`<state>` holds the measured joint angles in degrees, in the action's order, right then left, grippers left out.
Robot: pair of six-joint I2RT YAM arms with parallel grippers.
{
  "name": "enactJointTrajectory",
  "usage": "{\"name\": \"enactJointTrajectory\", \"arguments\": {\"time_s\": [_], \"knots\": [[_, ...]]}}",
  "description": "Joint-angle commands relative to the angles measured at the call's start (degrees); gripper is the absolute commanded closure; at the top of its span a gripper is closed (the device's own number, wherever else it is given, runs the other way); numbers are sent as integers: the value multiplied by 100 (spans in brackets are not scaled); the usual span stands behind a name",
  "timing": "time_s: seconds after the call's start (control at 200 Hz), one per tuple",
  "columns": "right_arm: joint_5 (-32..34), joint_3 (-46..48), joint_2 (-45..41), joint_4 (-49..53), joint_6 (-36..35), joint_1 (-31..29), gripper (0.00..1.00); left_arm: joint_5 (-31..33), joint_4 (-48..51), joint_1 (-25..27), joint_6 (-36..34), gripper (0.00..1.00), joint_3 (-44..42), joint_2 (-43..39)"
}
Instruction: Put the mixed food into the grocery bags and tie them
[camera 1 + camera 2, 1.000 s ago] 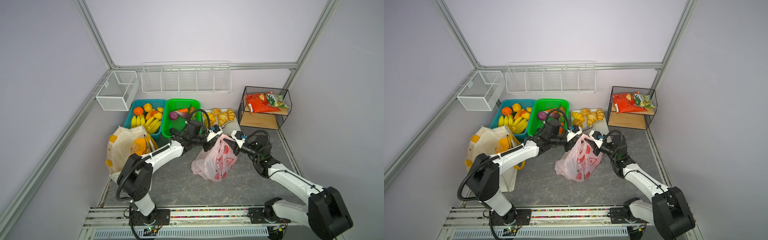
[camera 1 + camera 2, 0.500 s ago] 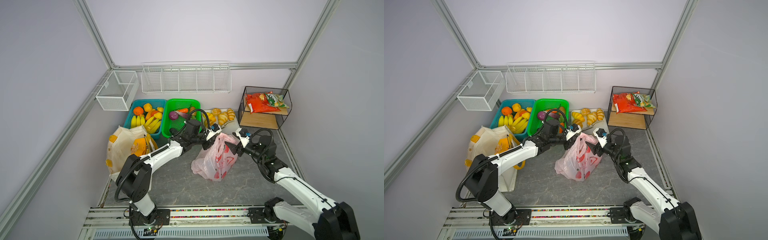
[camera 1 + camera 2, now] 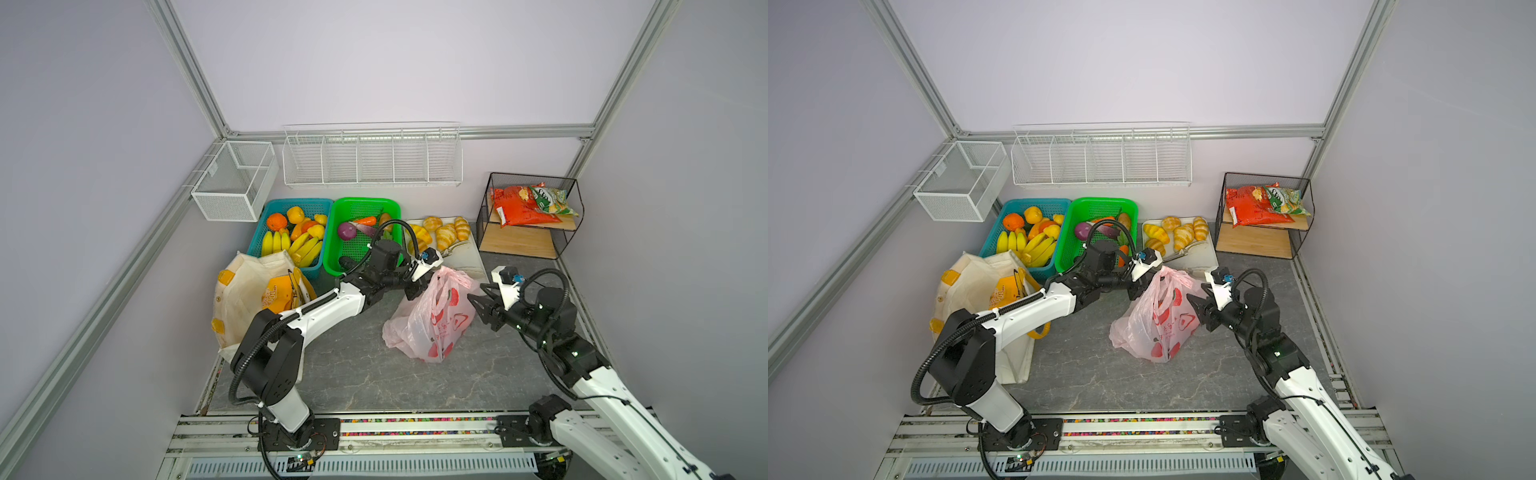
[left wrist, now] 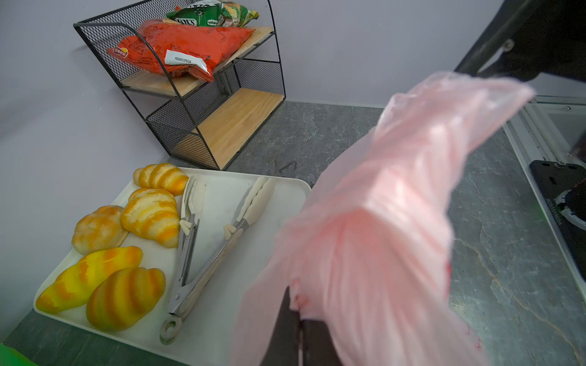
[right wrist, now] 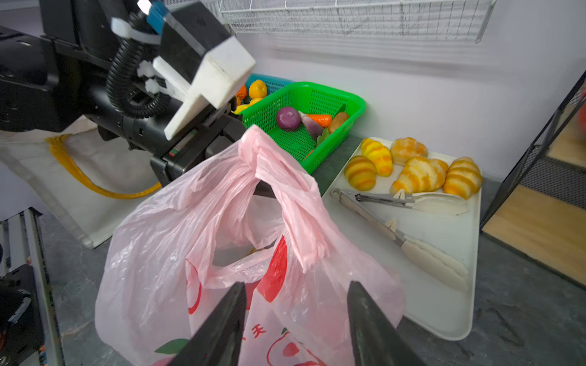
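R gripper (image 5: 296, 286) backed off pink bag (image 5: 152, 247), jaws apart, bag just ahead; L gripper (image 4: 299, 317) pinching it

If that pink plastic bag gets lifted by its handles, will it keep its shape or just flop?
Probably floppy: the pink plastic bag is thin, crinkled film that sags below the left gripper pinching its twisted handles. It likely stretches and swings when lifted. Its contents are mostly hidden, so weight is hard to judge.

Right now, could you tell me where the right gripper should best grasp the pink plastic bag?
Probably the loose handle strip of the pink plastic bag, hanging bunched and narrow below the crossing; approach from the right gripper's own side, jaws straddling it.
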<state>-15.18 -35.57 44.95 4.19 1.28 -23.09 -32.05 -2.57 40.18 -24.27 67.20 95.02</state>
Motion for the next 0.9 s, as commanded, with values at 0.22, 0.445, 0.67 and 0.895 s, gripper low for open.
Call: {"name": "enactJointTrajectory", "arguments": {"time_s": [0.22,0.445,0.67,0.895], "knots": [[-378,-310,1045,-657,157,-37,56,-135,-78,16,-84,100,48,-16],[-409,-404,1130,-929,275,-37,52,-141,-7,27,-116,100,74,-18],[-527,-459,1123,-873,241,-38,63,-135,63,33,-165,100,100,-16],[-350,-564,972,-332,93,-25,87,90,147,33,-296,100,75,-63]]}}
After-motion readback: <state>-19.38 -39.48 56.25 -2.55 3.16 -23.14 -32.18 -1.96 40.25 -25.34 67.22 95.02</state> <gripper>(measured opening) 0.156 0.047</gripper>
